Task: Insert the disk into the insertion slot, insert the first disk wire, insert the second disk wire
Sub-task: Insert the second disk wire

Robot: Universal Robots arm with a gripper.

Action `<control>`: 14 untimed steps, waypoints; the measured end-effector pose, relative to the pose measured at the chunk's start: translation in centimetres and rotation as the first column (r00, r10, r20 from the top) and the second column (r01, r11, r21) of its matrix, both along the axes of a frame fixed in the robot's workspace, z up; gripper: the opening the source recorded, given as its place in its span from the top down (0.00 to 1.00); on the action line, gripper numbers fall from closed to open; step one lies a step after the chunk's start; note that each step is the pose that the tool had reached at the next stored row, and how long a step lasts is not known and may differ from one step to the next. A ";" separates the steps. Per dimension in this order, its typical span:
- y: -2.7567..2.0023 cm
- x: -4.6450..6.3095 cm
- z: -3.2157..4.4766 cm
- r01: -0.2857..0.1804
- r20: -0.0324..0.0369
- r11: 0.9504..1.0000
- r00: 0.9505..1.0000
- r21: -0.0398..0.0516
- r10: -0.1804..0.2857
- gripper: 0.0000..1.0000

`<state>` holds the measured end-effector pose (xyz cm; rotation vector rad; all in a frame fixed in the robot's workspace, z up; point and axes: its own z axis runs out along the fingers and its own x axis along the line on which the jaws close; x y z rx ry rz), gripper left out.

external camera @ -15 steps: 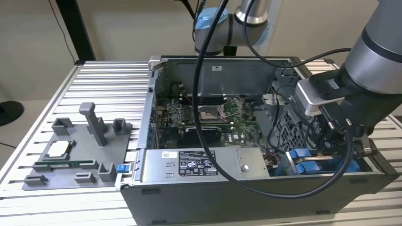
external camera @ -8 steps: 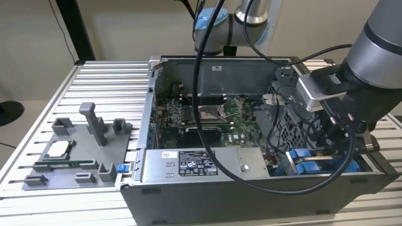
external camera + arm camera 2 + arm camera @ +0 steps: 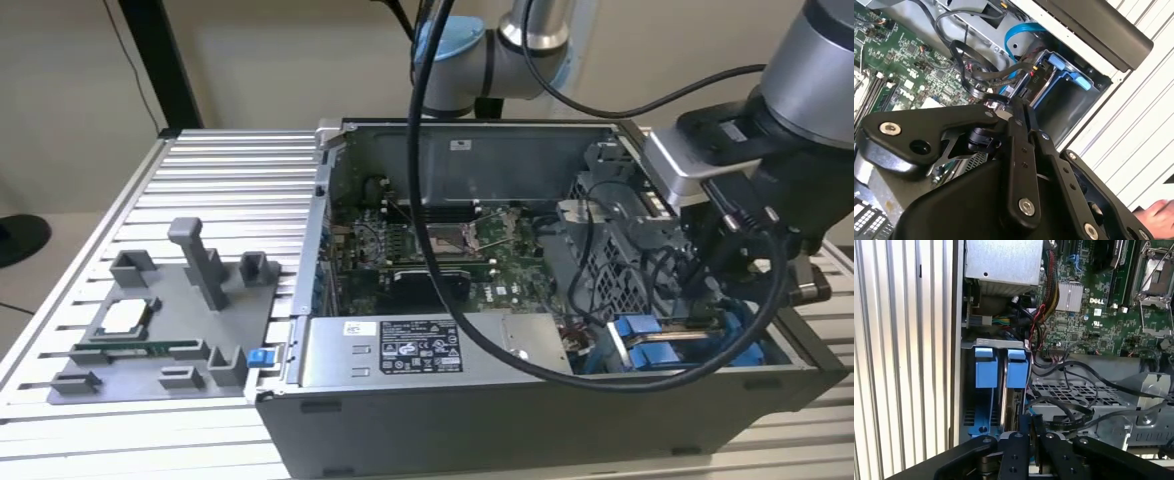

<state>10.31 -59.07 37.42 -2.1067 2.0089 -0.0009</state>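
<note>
With the disk [image 3: 999, 390] already seated in the slot [image 3: 985, 426], the pincer [image 3: 1029, 427], fingers pressed together, hovers at the bay's 12 o'clock beside black wires [image 3: 1074, 412], probably for plugging.

bench [image 3: 214, 170] showing ribbed matt metal | slot [image 3: 1074, 390] showing grey perforated sheet metal | rails [image 3: 986, 367] showing smooth blue plastic | end effector [image 3: 1021, 112] showing matt black metal

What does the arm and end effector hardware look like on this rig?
Silver-grey arm with a light-blue joint cap. A thick black cable loops off it. The end effector is matte black: flat link bars joined by silver screws, as seen in both wrist views.
</note>
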 end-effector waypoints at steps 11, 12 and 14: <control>-0.05 0.0 -0.72 0.000 0.001 0.999 1.000 -0.042 0.000 1.00; -0.05 0.0 -0.86 0.000 0.001 0.999 1.000 -0.045 0.000 1.00; -0.04 0.0 -1.18 0.000 0.002 0.999 1.000 -0.050 0.000 1.00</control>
